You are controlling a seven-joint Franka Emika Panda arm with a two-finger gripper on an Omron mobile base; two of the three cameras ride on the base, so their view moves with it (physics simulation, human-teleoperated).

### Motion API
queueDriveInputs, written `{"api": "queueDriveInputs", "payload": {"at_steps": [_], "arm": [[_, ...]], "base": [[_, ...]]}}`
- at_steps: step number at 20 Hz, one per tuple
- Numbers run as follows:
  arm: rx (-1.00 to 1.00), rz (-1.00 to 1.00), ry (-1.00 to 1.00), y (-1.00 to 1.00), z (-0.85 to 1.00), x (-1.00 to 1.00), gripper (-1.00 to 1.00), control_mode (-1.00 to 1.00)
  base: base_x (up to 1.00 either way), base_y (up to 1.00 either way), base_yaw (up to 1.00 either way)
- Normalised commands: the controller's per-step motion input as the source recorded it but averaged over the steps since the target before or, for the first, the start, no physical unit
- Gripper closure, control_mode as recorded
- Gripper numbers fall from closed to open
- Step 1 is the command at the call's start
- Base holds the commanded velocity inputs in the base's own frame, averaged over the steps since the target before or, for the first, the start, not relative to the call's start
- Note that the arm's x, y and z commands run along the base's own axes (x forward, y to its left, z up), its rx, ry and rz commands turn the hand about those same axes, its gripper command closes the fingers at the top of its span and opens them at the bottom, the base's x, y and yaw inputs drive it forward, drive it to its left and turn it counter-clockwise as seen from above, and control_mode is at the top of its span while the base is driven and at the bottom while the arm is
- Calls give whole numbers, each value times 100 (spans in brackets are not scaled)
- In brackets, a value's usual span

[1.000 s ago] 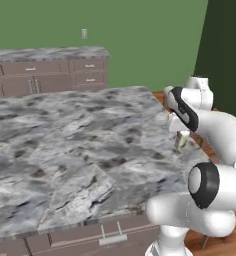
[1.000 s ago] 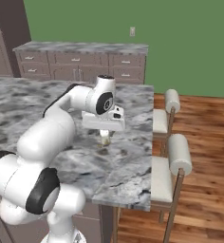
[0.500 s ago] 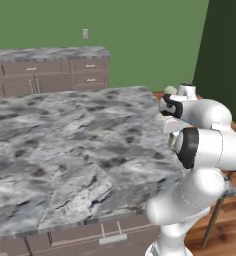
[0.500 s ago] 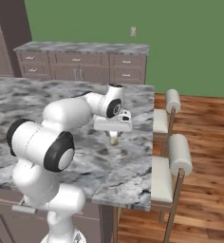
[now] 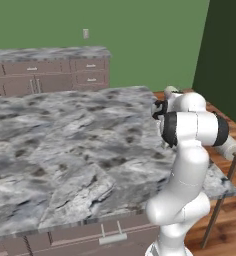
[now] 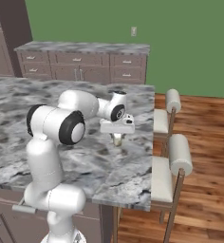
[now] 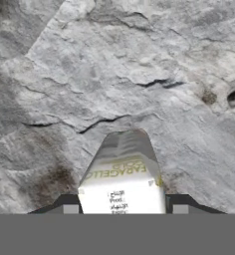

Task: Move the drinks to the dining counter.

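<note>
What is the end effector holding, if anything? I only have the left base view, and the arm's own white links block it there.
Observer: In the hand view, a small white-and-yellow carton with a printed label sits in the end effector, with the jaws closed on its sides.
Operator: Over which surface?
Observer: In the right base view the end effector points straight down, with the carton under it, over the broad grey-white veined marble dining counter. It is near the edge lined with two white padded stools.
Operator: Has the carton touched down?
Observer: I cannot tell. In the right base view its base looks close to the marble, but contact is not clear.
</note>
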Motion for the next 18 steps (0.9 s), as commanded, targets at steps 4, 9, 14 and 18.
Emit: {"api": "queueDriveInputs", "payload": {"at_steps": [4,9,14,18], "arm": [[0,2,2,-1,-32,33,100,-100],[0,0,6,0,-6,6,100,-100],[0,0,0,0,0,0,-100,-100],[0,0,0,0,0,0,-100,-100]], "base": [[0,0,0],[0,0,0],[0,0,0],[0,0,0]]}}
